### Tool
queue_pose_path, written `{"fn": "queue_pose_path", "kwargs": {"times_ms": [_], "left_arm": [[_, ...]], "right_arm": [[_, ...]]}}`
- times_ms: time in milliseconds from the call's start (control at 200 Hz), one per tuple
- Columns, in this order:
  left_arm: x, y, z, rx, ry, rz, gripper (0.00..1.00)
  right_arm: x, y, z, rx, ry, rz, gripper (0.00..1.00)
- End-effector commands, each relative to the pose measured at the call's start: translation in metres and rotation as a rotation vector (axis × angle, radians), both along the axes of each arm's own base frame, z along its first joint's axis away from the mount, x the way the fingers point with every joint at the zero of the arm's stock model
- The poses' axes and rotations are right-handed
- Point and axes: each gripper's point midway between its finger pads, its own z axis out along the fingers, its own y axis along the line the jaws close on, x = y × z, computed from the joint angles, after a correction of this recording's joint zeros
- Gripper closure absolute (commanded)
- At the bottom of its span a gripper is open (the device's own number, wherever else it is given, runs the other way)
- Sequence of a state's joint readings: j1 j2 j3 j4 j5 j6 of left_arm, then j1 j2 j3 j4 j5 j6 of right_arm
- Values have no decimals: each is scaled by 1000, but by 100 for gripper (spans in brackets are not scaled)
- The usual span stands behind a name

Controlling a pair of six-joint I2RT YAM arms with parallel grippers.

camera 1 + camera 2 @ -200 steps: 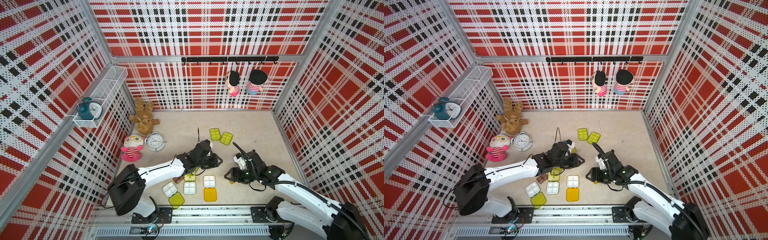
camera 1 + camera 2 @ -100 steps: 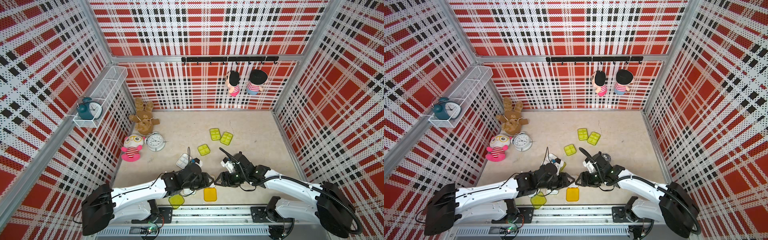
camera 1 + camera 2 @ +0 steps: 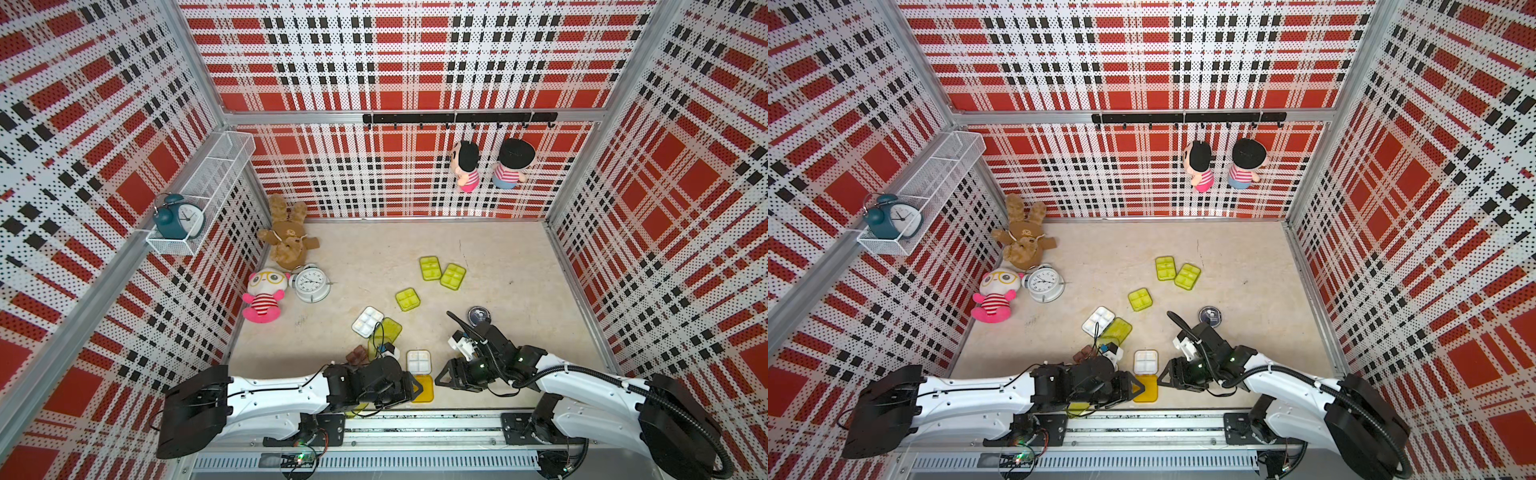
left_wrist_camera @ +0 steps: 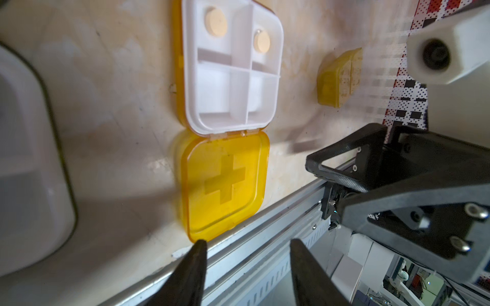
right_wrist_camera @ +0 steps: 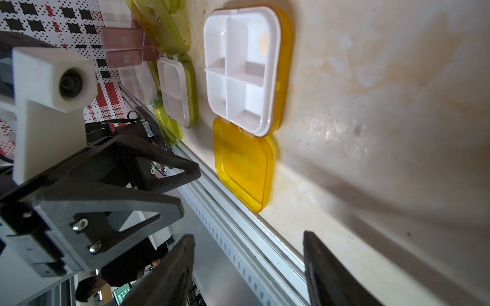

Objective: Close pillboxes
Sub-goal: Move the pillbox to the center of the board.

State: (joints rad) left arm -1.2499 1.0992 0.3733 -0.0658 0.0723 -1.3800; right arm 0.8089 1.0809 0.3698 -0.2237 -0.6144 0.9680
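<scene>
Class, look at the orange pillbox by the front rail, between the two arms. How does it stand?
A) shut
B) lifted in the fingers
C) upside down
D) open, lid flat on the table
D: the lid lies flat on the table, swung away from the white tray, whose four compartments show.

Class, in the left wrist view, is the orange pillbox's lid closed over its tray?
No, the orange lid lies flat, swung open beside its white tray, whose four compartments are uncovered.
</scene>
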Motion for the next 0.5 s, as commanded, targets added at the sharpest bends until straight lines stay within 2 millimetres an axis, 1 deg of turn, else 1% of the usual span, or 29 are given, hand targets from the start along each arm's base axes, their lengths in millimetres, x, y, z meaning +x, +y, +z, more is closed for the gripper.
{"fn": "queue_pose_path", "kwargs": {"times_ms": [0,150,276,491], "left_arm": [[1,-4,-1,-18,-12,14,44],[3,0,-5,-19,-16,28,43],[0,3,-14,-13,-2,26,42],[2,3,-13,-14,-16,29,42]], "right_arm": [[-1,6,8,56,-10,8,33],[-4,7,3,55,2,25,32],[-4,8,-3,50,11,37,32],[-6,8,-6,46,14,47,32]]}}
